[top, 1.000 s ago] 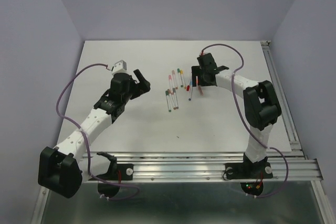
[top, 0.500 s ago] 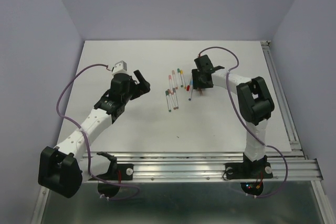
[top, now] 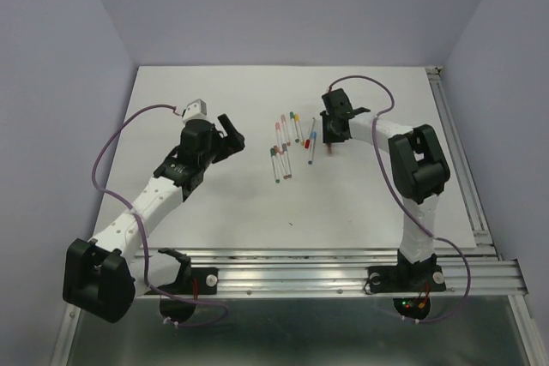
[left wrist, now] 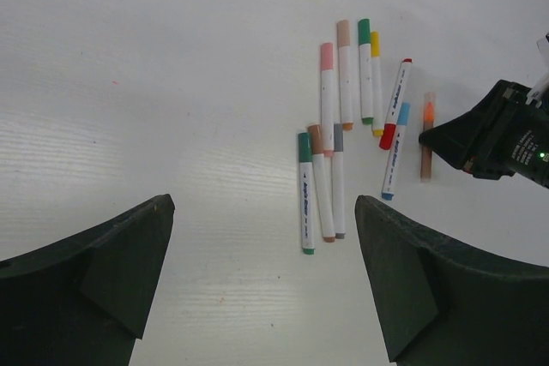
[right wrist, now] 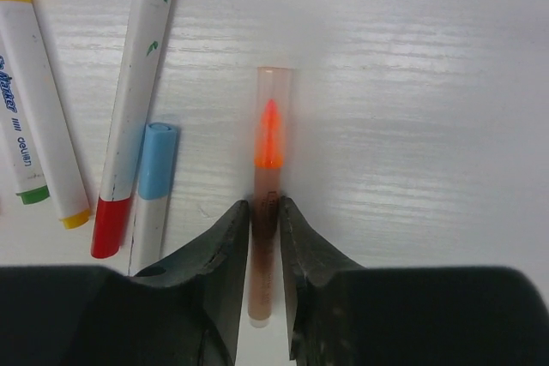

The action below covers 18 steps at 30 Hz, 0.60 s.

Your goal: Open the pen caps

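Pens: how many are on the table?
10. Far row: pink, tan, green, yellow. Near row: another green, brown, grey. Right of them: red, blue. In the right pincer: clear orange one. None looks hidden.

You have about ten white pens (left wrist: pixel 327 107) lying flat on the tabletop (left wrist: pixel 129 83) in a loose cluster, their coloured caps (left wrist: pixel 327 56) on. The orange-tipped pen (right wrist: pixel 268 126), under a clear cap, lies just right of them, its brown barrel pinched by the right end effector (right wrist: pixel 263 207).

Bright, even light, faint soft shadows; right hand (right wrist: pixel 264 212) nearly black.
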### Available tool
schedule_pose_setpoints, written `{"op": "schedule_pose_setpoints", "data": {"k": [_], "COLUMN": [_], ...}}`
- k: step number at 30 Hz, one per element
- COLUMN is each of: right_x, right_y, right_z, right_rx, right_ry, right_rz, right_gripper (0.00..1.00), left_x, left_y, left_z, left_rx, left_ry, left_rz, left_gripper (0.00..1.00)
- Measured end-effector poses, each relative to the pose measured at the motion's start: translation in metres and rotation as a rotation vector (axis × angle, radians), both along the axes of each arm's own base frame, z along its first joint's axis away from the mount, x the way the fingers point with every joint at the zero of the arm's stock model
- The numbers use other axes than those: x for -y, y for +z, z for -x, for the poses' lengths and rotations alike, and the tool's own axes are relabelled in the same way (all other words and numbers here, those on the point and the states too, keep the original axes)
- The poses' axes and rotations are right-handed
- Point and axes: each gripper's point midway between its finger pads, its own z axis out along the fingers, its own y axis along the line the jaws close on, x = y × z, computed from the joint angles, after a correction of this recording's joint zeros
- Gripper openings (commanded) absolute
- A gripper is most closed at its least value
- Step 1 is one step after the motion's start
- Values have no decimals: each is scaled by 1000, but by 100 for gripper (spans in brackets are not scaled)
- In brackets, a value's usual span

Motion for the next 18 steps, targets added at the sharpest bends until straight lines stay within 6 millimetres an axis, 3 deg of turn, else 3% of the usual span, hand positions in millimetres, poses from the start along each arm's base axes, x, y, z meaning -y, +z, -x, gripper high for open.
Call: {"op": "schedule_pose_setpoints", "data": {"k": [2,3,7,11,16,18], "right_x": [0,1,6,16,25,17], "right_y": [0,0,0,0,1,9], "right_z": [1,1,6,24,69,93], "right_rx": [9,16,46,47,20,20], "right_ry": [1,1,-18,-43,-22,30], "right_rz": [-3,-5,-5,11,10,-51], "right_gripper": [12,1,1,1,1,1], "left_x": [0,-1,-2,-2,14,27], "left_y": [-1,-2,-5,-5,-9,-9], "left_z": [0,-1,-1,-2,0,0], "left_rx": [-2,-4,-13,-13,-35,-37], "left_ry": [2,3,7,6,-61,-111], "left_rz": [-1,-2,-5,-4,40,81], "left_gripper": [99,99,99,99,99,99]}}
